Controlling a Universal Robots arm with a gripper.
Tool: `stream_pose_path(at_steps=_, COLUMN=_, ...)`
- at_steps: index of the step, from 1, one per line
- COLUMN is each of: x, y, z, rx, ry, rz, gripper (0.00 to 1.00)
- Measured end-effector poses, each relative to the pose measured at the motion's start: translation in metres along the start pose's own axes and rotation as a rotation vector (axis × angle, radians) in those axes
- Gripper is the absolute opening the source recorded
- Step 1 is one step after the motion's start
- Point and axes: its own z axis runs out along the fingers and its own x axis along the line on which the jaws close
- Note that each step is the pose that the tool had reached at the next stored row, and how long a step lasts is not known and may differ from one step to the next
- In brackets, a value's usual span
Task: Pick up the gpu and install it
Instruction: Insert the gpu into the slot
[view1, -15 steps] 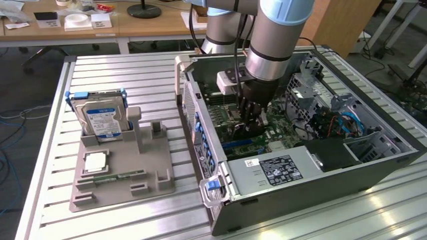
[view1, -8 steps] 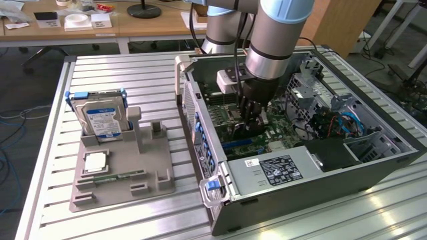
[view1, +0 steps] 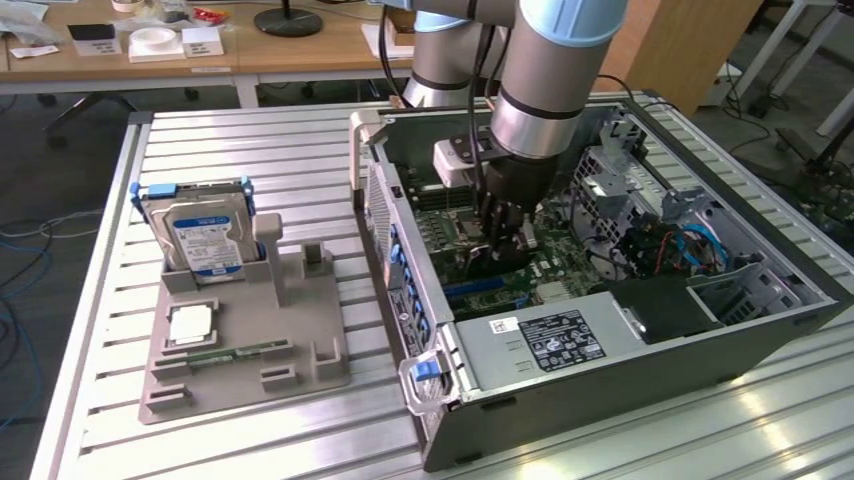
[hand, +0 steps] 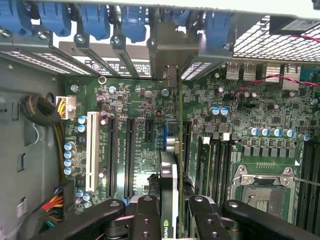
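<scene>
gpu (hand: 169, 187) stands on edge inside the open computer case (view1: 601, 385), clamped between the two black fingers (hand: 146, 215) of the gripper (hand: 172, 202), which press against its flat faces (a green logo shows on the near edge of the card). In the wrist view the card runs lengthwise along the expansion slots of the green motherboard (hand: 150, 95), in line with a short blue slot (hand: 165, 137) just ahead of it, with long dark slots (hand: 111, 155) and a white slot (hand: 92, 150) on one side and the metal-framed processor socket (hand: 262, 192) on the other. Whether its lower edge already sits in a slot I cannot tell. Its far end points toward the row of blue latches (hand: 95, 20) at the case wall. In the exterior view the arm (view1: 561, 70) reaches straight down into the case and the gripper (view1: 499, 235) hangs low over the motherboard (view1: 567, 262), near its middle. On the slatted metal table (view1: 267, 150), to the exterior view's left and well apart from the case, a grey holder (view1: 287, 335) carries an upright hard drive (view1: 207, 235) with a blue-white label and a narrow green memory stick (view1: 240, 352) standing on its long edge.
</scene>
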Motion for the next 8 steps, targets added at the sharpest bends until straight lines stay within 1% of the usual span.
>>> stream_pose_path(at_steps=1, x=0.0, y=0.0, z=0.0, rx=0.0012, ry=0.0, rz=0.0, gripper=0.27)
stream_pose_path(at_steps=8, x=0.0, y=0.0009, z=0.0001, rx=0.0017, ry=0.0003, rz=-0.001, gripper=0.27)
